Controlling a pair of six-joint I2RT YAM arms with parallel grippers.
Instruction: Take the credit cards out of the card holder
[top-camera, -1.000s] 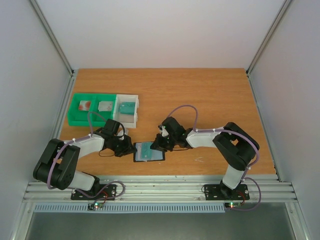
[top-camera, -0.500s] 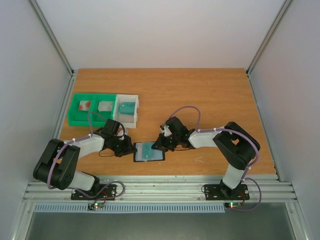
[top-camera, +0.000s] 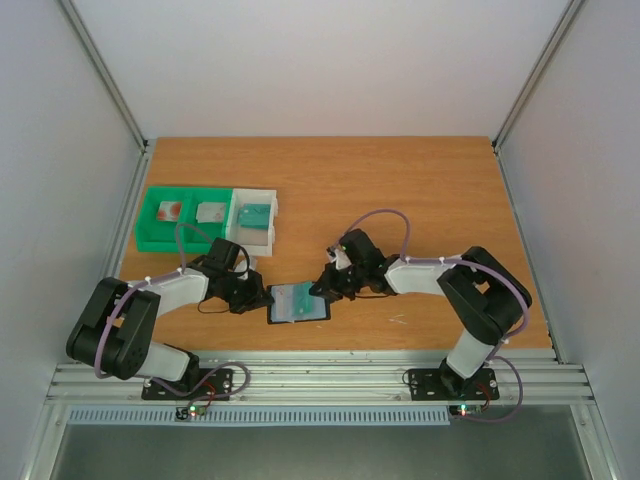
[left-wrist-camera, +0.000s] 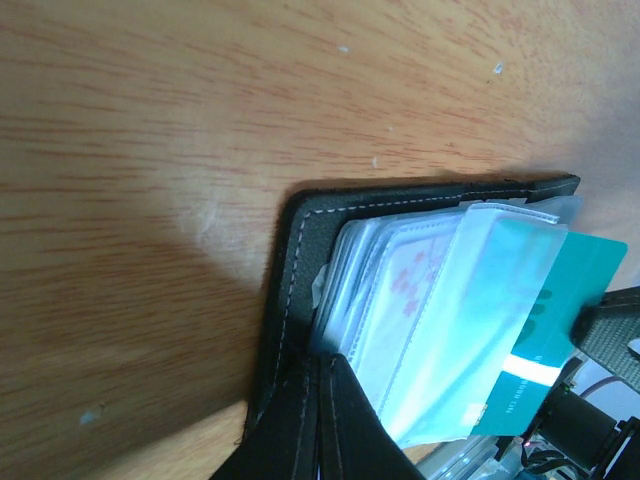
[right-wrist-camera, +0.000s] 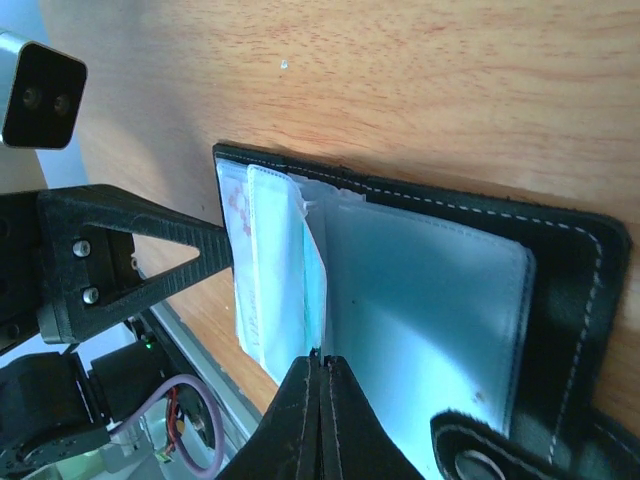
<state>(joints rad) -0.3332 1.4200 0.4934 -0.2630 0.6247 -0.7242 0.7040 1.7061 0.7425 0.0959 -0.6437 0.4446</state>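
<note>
Your left claw (left-wrist-camera: 322, 360) clamps the wallet (top-camera: 298, 303) by its 9 o'clock edge at 6 o'clock on the desk (top-camera: 400, 180), while your right claw (right-wrist-camera: 320, 358) is pinched shut on the teal card (left-wrist-camera: 570, 290), half out; other cards (left-wrist-camera: 410, 285) sit pocketed.

Your two arms are reaching inward, their grippers pointing at each other near the middle.
Your left arm (top-camera: 165, 290) is bending at the elbow and reaching right, the left gripper (top-camera: 262, 298) lying low, jaws pinched together. Your right arm (top-camera: 430, 275) is stretching left, the right gripper (top-camera: 322, 290) tilting down, jaws pressed closed too.
</note>
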